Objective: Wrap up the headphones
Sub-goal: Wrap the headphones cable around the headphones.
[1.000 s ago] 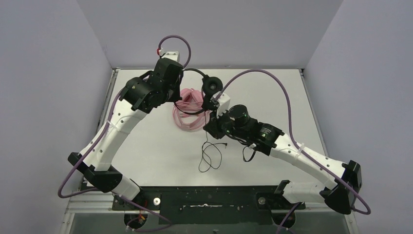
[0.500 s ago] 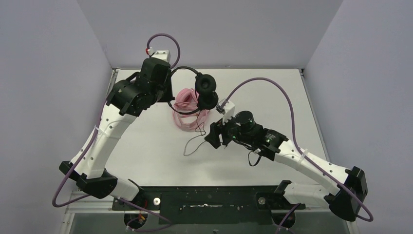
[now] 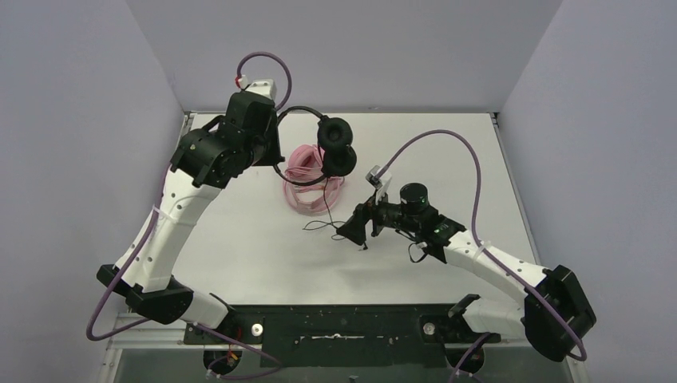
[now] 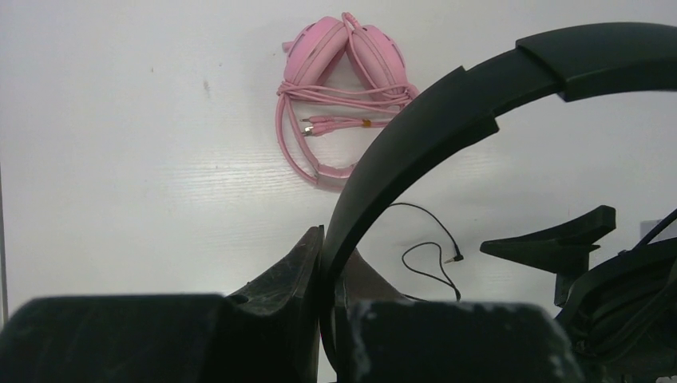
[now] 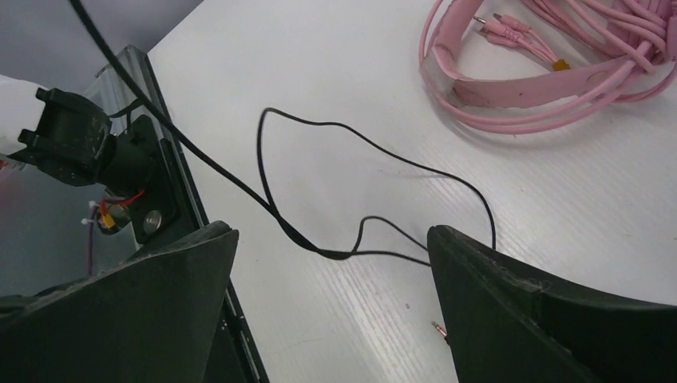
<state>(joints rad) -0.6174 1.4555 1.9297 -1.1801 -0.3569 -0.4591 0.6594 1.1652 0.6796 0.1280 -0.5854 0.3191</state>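
The black headphones (image 3: 337,148) hang above the tabletop's (image 3: 239,239) far middle, partly covering the pink headphones (image 3: 307,191) lying below. Their earcups point toward the right edge. The band is pinched tight in the left claw (image 4: 329,259), whose tips the top view hides. The thin cable (image 5: 375,152) trails between the wide-spread right claw (image 5: 333,239).

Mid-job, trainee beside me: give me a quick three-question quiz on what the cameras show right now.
1. True or false: the left gripper is shut on the black corded headphones.
2. The right gripper is: A) open, gripping nothing; B) shut on a pink plug; C) shut on an ear cup.
3. Fill in: the pink padded headphones lie on the white ____.
Key: 1 true; 2 A; 3 table.
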